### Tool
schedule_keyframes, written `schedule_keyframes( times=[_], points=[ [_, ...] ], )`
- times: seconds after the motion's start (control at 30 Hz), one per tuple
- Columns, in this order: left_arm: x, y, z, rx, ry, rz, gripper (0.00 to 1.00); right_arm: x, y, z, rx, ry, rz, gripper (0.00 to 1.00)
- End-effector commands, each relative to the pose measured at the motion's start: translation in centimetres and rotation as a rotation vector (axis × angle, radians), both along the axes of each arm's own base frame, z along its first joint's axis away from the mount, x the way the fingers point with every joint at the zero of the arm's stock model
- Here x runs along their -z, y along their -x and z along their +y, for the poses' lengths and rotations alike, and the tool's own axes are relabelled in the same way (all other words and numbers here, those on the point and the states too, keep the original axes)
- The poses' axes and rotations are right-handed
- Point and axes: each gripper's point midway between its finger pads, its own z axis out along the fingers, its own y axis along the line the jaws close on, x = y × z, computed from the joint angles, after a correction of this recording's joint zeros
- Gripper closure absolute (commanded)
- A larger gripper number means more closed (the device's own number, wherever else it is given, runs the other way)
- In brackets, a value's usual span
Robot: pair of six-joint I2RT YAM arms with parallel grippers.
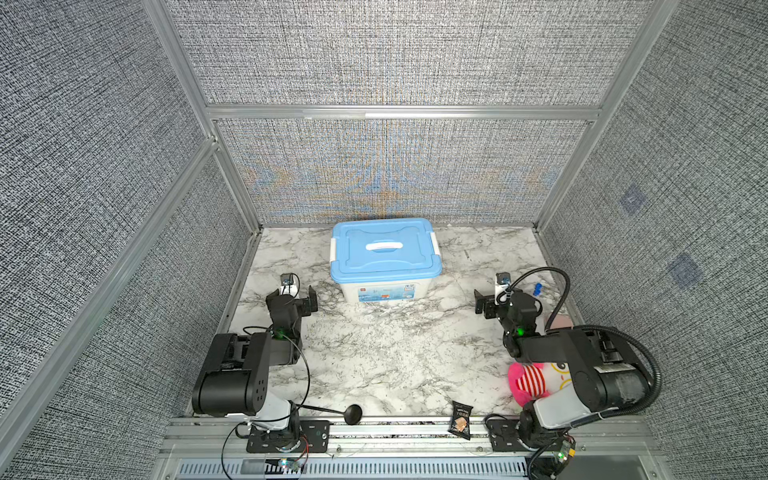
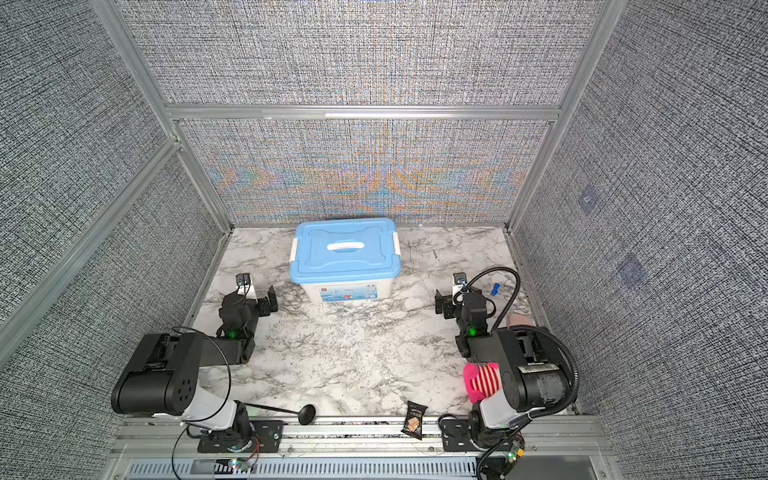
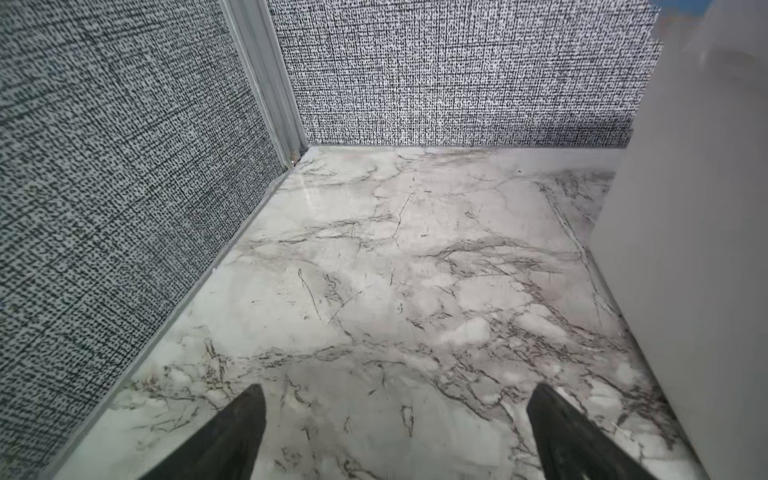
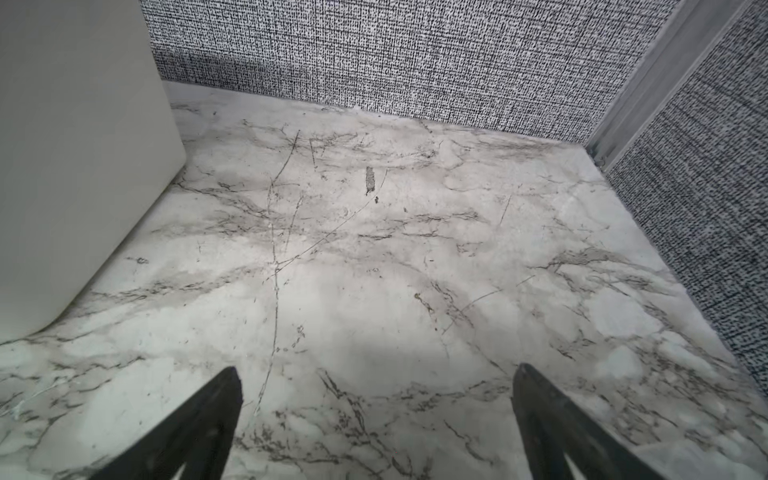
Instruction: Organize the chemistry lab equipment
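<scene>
Clearly, the left gripper (image 3: 395,392) and the right gripper (image 4: 378,374) were held wide apart and empty, beside the closed blue-lidded box (image 1: 374,268).

Blue-lidded white box (image 1: 384,266), grey-veined marble table (image 1: 374,353), pink striped plush (image 1: 530,382), blue-capped tube (image 1: 537,288)

Top views overhead, wrist views low, facing back wall (image 3: 457,75)

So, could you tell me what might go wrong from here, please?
The box is shut, so it must be opened first and may slide when handled. The tube lies near the right arm's cable and could roll if nudged. The plush sits under that arm and might get dragged.
</scene>
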Motion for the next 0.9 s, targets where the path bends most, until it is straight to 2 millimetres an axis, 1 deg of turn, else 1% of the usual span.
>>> schedule_keyframes(
  times=[0.0, 0.27, 0.33, 0.4, 0.87],
  points=[
    [-0.7, -0.32, -0.04, -0.001, 0.009, -0.026, 0.01, -0.28, -0.19, 0.13, -0.006, -0.007, -0.006, 0.01],
    [-0.69, -0.26, 0.0, -0.003, 0.007, -0.027, 0.01, -0.13, -0.3, -0.03, -0.004, -0.016, 0.004, 0.01],
    [-0.7, -0.27, -0.04, -0.001, 0.008, -0.027, 0.01, -0.06, -0.47, -0.63, 0.032, -0.022, 0.015, 0.01],
    [-0.71, -0.3, -0.05, -0.001, 0.008, -0.028, 0.01, 0.0, -0.54, -0.82, 0.043, -0.025, 0.02, 0.01],
    [-0.7, -0.31, -0.05, 0.0, 0.007, -0.027, 0.01, 0.05, -0.59, -0.87, 0.034, -0.038, 0.026, 0.01]
  ],
)
